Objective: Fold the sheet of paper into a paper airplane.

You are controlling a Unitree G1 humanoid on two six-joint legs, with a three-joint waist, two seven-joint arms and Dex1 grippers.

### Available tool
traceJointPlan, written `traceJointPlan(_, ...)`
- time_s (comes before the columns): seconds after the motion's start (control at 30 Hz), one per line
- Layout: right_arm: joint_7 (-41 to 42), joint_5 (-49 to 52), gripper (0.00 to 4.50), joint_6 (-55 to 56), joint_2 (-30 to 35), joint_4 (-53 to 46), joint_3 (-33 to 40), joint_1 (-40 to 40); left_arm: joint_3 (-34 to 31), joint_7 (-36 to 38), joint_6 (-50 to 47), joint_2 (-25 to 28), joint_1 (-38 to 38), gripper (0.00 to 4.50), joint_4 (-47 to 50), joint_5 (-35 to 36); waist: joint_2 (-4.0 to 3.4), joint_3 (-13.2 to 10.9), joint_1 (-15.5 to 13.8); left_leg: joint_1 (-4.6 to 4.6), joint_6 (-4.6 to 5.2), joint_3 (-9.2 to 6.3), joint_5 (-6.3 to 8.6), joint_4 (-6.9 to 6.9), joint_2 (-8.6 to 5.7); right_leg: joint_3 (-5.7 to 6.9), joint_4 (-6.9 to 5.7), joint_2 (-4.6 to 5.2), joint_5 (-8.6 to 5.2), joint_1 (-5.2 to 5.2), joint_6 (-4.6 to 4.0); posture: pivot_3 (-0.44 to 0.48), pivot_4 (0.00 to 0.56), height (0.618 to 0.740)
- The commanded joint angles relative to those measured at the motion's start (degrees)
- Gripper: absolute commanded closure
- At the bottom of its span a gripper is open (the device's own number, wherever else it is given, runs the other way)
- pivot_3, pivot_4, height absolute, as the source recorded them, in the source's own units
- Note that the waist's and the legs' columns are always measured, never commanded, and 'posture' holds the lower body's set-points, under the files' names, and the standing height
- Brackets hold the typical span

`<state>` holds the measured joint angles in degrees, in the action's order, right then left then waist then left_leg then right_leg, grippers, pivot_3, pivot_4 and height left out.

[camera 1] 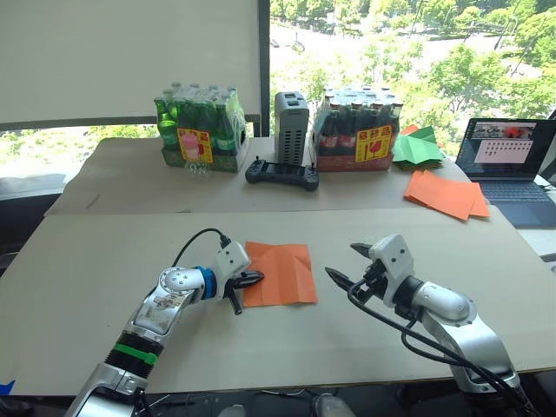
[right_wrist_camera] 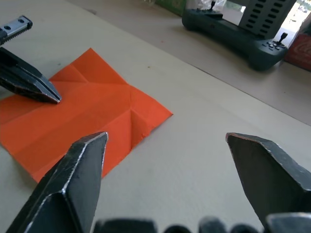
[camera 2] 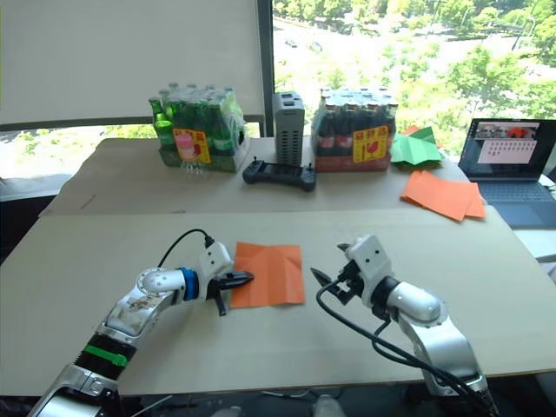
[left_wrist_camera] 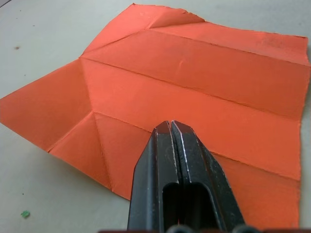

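Matt, creased orange sheet of paper (camera 1: 278, 273) on a smooth, matt beige table (camera 1: 87, 278). Left gripper (left_wrist_camera: 171, 127) fingers: glossy black, edges scuffed.

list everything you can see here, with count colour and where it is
sheet of paper: one, bright orange, creased, flat on the near table between the two arms
pile of sheets: one, orange, far table toward the right, beside the laptop
paper shape: one, green, far table behind the orange pile
laptop: one, dark, open with screen lit, far right
green bottle pack: one, shrink-wrapped, far table left
dark bottle pack: one, shrink-wrapped, far table right of centre
grey box: one, upright between the packs
controller: one, black, in front of the grey box
left end effector: black, shut, tip at the sheet's left edge
right end effector: black, open, right of the sheet, apart from it
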<state>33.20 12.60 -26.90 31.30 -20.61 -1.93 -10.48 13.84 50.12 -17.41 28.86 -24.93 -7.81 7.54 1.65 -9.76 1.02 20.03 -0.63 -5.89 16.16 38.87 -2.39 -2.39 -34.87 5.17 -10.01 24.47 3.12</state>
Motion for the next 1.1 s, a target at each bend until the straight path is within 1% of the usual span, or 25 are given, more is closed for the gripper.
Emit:
traceJointPlan(0.03,1.29,-2.78,1.53,0.09,2.46,3.08,-1.59,-1.97,1.64,0.74,-0.99,0.24,1.20,4.50,-0.17,-1.71,0.00,0.00,-0.02,-0.02,0.00,0.00,0.00,0.00,0.00,0.00,0.00,0.00,0.00,-0.01,0.00,0.000,0.150,0.723)
traceJointPlan(0.13,2.67,-4.26,2.57,0.73,3.10,5.77,-4.04,-2.95,1.85,0.88,-1.41,0.32,1.62,4.50,0.46,-2.11,0.00,0.00,-0.03,-0.03,0.01,0.00,0.00,-0.01,0.00,0.00,0.01,0.00,0.00,-0.02,0.00,0.000,0.150,0.723)
traceJointPlan(0.3,4.55,-6.69,4.29,1.79,2.14,9.54,-8.54,-5.31,2.16,1.21,-1.33,0.53,2.12,4.50,0.81,-2.62,-0.01,0.01,0.02,-0.04,0.00,0.00,0.00,0.00,0.00,0.00,0.00,0.00,0.00,-0.02,0.00,0.000,0.150,0.723)
traceJointPlan(0.33,4.99,-7.21,4.47,2.16,2.05,10.08,-9.42,-5.63,2.18,1.23,-1.35,0.55,2.15,4.50,0.87,-2.68,-0.01,0.01,0.02,-0.04,0.01,0.00,0.00,0.00,0.00,0.00,0.00,0.01,0.00,-0.02,0.01,0.000,0.150,0.723)
traceJointPlan(0.43,5.59,-8.58,4.47,1.79,1.98,10.96,-10.93,-6.21,2.18,1.26,-1.48,0.56,2.18,4.50,1.03,-2.72,-0.01,0.01,-0.01,-0.04,0.01,0.00,0.00,-0.01,0.00,0.00,0.00,0.00,-0.01,-0.02,0.01,0.000,0.150,0.723)
traceJointPlan(0.5,6.39,-8.25,4.47,0.38,2.30,9.27,-11.00,-5.78,2.08,1.23,-1.49,0.56,2.18,4.50,0.94,-2.75,-0.01,0.01,-0.03,-0.04,0.01,0.00,0.00,0.00,0.00,0.00,0.01,0.01,-0.01,-0.03,0.01,0.000,0.150,0.723)
traceJointPlan(0.67,12.65,-0.42,4.47,-5.00,4.35,-2.40,-8.72,-2.75,2.06,1.43,-1.38,0.53,2.16,4.50,0.75,-2.86,-0.01,0.01,-0.10,-0.03,0.02,-0.04,0.01,-0.01,-0.01,0.01,0.01,0.01,-0.02,-0.03,0.03,0.000,0.150,0.723)
traceJointPlan(0.77,13.60,4.21,4.47,-9.87,4.81,-9.52,-8.11,-1.02,2.27,1.62,-1.31,0.43,2.16,4.50,0.74,-3.03,-0.02,0.01,-0.14,-0.05,0.02,-0.04,0.01,0.00,-0.01,0.01,0.01,0.02,-0.02,-0.07,0.04,0.000,0.150,0.723)
traceJointPlan(0.8,13.51,5.73,4.47,-11.73,4.50,-12.30,-8.72,-0.36,2.35,1.67,-1.28,0.39,2.08,4.50,0.64,-3.12,-0.02,0.02,-0.16,-0.07,0.02,-0.04,0.01,0.01,-0.01,0.01,0.00,0.02,-0.22,-0.08,0.36,0.000,0.150,0.723)
traceJointPlan(0.87,10.71,4.32,4.47,-14.04,2.99,-14.60,-12.09,-0.05,2.52,1.88,-1.17,0.42,1.89,4.50,0.46,-3.24,-0.02,0.02,-0.15,-0.09,0.02,-0.06,0.01,0.00,0.00,0.02,-0.01,0.02,-0.30,-0.10,0.49,0.000,0.150,0.723)
traceJointPlan(0.93,6.10,-0.34,4.47,-15.07,1.35,-13.14,-16.01,-0.19,2.70,2.19,-1.02,0.48,1.65,4.50,0.33,-3.38,-0.02,0.06,-0.14,-0.10,0.02,-0.06,0.01,0.00,0.00,0.02,-0.01,0.02,-0.30,-0.10,0.49,0.000,0.150,0.723)
traceJointPlan(1.03,0.91,-4.73,4.47,-16.11,-0.29,-11.23,-18.74,0.64,2.80,2.44,-1.04,0.38,1.11,4.50,0.10,-3.41,-0.03,0.07,-0.30,-0.11,0.02,-0.06,0.01,0.01,-0.02,0.02,-0.03,0.03,-0.30,-0.08,0.49,0.000,0.150,0.723)
traceJointPlan(1.1,-2.40,-6.44,4.47,-16.72,-1.75,-10.41,-18.68,1.28,2.86,2.65,-0.98,0.37,0.78,4.50,-0.13,-3.40,-0.03,0.07,-0.34,-0.10,0.02,-0.06,0.01,0.01,-0.08,0.03,-0.01,0.09,-0.30,-0.09,0.49,0.000,0.150,0.723)
